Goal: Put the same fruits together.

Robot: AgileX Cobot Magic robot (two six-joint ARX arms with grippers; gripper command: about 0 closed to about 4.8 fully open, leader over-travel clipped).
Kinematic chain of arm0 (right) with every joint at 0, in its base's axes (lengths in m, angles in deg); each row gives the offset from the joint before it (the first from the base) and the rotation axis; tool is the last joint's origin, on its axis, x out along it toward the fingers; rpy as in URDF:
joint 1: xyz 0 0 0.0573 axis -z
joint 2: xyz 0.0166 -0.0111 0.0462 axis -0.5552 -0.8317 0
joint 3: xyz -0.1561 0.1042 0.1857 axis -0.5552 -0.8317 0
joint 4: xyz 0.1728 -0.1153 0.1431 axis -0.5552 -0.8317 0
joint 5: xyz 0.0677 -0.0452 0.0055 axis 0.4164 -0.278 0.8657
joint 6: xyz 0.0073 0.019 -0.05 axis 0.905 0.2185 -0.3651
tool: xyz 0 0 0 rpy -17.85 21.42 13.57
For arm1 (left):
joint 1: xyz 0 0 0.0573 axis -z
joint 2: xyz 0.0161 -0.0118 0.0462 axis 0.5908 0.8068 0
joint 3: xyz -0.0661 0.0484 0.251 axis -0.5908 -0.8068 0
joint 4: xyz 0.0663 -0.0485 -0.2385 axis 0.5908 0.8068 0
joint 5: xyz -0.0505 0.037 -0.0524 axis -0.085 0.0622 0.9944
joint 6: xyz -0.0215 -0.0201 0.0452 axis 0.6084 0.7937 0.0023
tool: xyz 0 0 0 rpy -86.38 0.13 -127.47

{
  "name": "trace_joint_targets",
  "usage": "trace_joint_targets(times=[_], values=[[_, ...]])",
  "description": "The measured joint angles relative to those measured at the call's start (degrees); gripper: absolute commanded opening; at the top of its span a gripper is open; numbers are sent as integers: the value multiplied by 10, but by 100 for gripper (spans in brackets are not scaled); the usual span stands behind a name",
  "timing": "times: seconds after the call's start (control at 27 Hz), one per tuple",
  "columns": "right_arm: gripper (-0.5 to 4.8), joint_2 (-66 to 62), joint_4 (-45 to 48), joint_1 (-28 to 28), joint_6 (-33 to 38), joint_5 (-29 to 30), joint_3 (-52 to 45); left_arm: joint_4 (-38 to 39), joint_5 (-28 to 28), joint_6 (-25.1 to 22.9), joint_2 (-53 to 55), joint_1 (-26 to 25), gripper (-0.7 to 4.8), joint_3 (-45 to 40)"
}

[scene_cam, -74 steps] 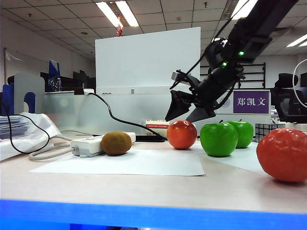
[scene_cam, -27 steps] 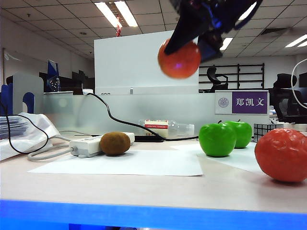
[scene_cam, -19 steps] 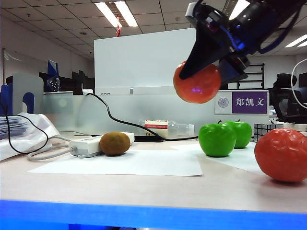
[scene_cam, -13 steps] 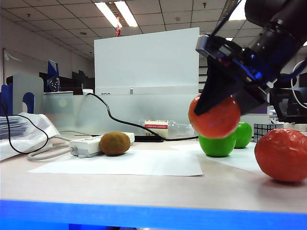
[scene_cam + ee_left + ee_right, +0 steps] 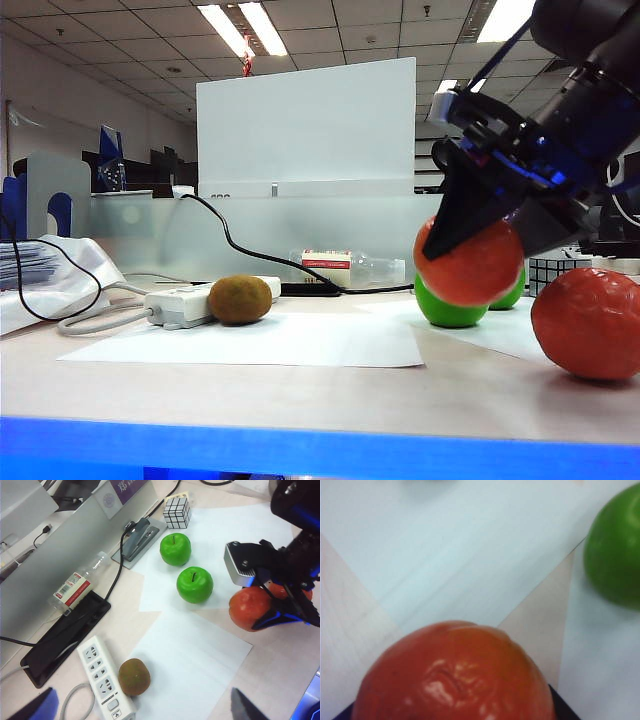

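Orange (image 5: 455,677) dominant in the near field: orange-red, glossy, wrinkled skin with a puckered dimple facing the camera. Held above the table, filling the lower half of the frame. Dark edges of the right gripper (image 5: 455,715) just visible on either side beneath the fruit; jaws closed against it. Below, white paper sheets (image 5: 470,555) lying over pale wood table (image 5: 345,620), with a wedge of bare wood (image 5: 540,625) exposed between two sheets. Green apple (image 5: 615,555) partly cut off at the frame edge, resting on one sheet, clear of the orange.
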Motion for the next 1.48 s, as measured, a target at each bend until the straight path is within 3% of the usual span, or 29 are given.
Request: trace_joint_targets(times=[0.37, 0.56, 0.85, 0.93, 1.08, 1.11, 1.15, 1.19, 1.22, 1.48], values=[[0, 0, 7, 0, 14, 20, -36, 1, 0, 1, 0, 0, 479, 0], [144, 0, 26, 0, 16, 31, -36, 1, 0, 1, 0, 0, 479, 0], [158, 0, 35, 0, 16, 33, -36, 6, 0, 2, 0, 0, 479, 0], [219, 0, 35, 0, 16, 34, -36, 6, 0, 2, 0, 0, 479, 0], [279, 0, 33, 0, 16, 34, -36, 7, 0, 2, 0, 0, 479, 0], [313, 0, 32, 0, 16, 33, -36, 7, 0, 2, 0, 0, 479, 0], [396, 0, 32, 0, 16, 33, -36, 7, 0, 2, 0, 0, 479, 0], [446, 0, 31, 0, 16, 33, -36, 7, 0, 2, 0, 0, 479, 0], [476, 0, 31, 0, 16, 33, -36, 7, 0, 2, 0, 0, 479, 0], [479, 0, 30, 0, 23, 17, -36, 7, 0, 2, 0, 0, 479, 0]])
